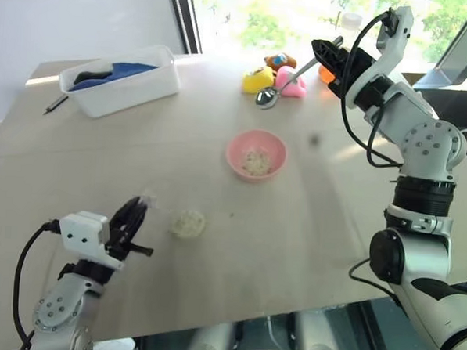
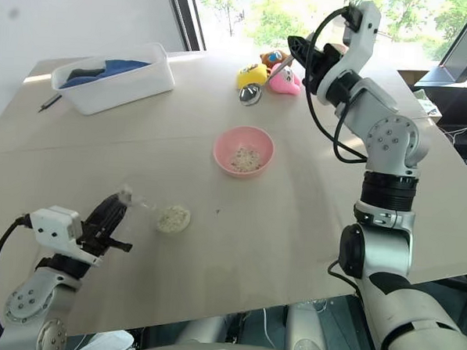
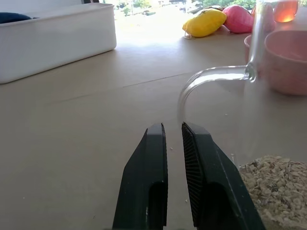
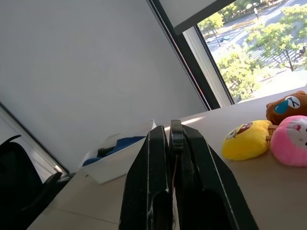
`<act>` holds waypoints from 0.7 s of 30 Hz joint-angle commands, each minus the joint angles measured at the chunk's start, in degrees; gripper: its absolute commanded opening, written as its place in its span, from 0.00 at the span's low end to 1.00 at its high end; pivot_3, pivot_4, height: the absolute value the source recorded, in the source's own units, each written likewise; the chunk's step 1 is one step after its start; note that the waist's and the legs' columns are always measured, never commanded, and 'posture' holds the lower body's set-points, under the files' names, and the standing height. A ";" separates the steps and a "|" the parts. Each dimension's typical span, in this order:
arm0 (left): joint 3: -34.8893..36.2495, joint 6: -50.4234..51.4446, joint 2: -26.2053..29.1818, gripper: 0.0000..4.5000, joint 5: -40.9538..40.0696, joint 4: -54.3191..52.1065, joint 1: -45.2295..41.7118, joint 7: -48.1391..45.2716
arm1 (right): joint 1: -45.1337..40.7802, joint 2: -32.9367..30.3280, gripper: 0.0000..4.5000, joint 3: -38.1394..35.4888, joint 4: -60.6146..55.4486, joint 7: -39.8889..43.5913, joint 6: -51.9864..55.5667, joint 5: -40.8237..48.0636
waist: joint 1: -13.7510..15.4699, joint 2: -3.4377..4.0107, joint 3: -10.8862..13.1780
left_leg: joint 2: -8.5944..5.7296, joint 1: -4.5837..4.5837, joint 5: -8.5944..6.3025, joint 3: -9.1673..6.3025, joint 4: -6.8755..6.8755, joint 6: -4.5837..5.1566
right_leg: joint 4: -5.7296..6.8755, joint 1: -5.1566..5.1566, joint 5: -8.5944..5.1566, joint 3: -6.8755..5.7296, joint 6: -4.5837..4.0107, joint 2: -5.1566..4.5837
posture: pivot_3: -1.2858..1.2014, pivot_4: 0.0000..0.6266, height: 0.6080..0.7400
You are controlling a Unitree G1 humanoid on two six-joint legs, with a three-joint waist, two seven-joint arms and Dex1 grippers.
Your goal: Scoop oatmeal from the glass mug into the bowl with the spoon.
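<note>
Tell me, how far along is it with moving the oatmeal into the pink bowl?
Partly done: the bowl already holds some oatmeal. In hand: the right pincer holds the spoon up, away from the bowl. Left to do: more flakes sit in the glass mug, beside the left pincer.

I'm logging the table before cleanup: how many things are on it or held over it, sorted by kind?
Soft toys: 3, yellow, pink, brown
Containers: 4, pink bowl, glass mug, white tub, bottle with orange contents
Utensils: 1, spoon in the right gripper
Pens: 1
Total: 9
</note>
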 commanded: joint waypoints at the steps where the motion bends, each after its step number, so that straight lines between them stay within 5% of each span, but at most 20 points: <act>1: 0.72 -0.03 0.82 0.13 -0.02 -0.57 -0.26 0.47 | -0.18 0.02 0.00 -0.78 -2.31 0.06 -0.43 0.97 | 0.00 0.00 0.00 | 0.00 0.00 0.00 0.00 0.00 0.00 | 0.00 0.00 0.00 0.00 0.00 0.00 | 0.52 0.24 1.00; 20: 0.69 -0.71 1.92 0.13 -0.76 0.49 -0.12 -1.70 | 0.13 0.07 0.00 -0.73 -2.48 -0.33 -0.70 0.96 | 0.03 0.00 0.00 | 0.00 0.00 0.00 0.00 0.00 0.00 | 0.00 0.00 0.00 0.00 0.00 0.00 | 0.52 0.24 1.00; 21: 0.60 -0.43 2.25 0.18 -1.54 0.73 -0.46 -2.57 | 0.08 0.09 0.00 -0.69 -2.38 -0.29 -0.77 0.91 | 0.03 0.00 0.00 | 0.00 0.00 0.00 0.00 0.00 0.00 | 0.00 0.00 0.00 0.00 0.00 0.00 | 0.52 0.24 1.00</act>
